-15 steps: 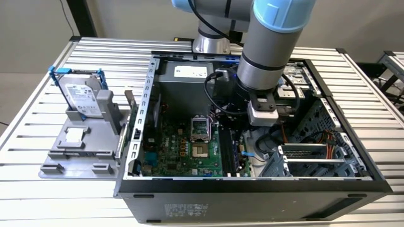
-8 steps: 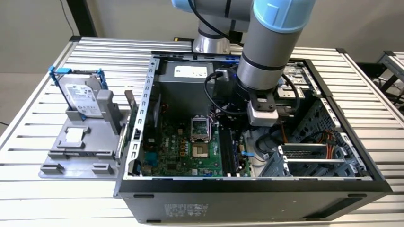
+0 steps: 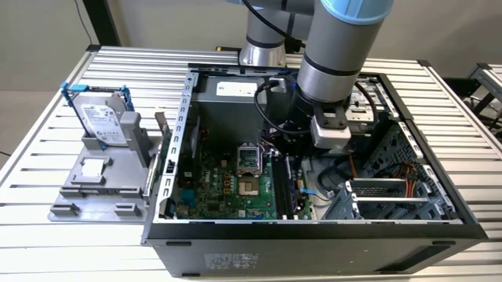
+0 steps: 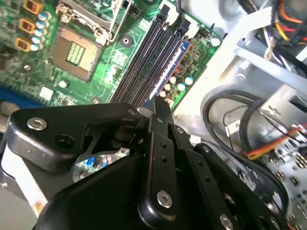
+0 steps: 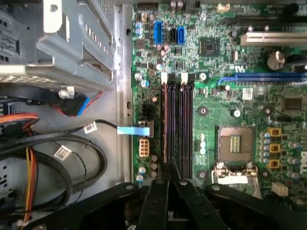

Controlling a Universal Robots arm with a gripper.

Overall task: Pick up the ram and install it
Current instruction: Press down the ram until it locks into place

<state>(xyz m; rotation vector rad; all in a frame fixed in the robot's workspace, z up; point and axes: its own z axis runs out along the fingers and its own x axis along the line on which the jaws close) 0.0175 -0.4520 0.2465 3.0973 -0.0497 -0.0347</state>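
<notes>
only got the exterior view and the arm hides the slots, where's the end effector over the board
Observer: In the first wrist view the end effector sits over one end of the long black memory slots, lined up along them.
Operator: ram seated anywhere
Observer: Cannot tell; a ram stick stands in the outermost slot, nearest the cables.
Operator: anything at the far end
Observer: White latches cap the slots there.

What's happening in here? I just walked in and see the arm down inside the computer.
The arm's hand is reaching into the open computer case, low over the motherboard, right at one end of the long black memory slots. A ram stick isn't clearly visible between the fingers, so I can't say it's seated.
</notes>
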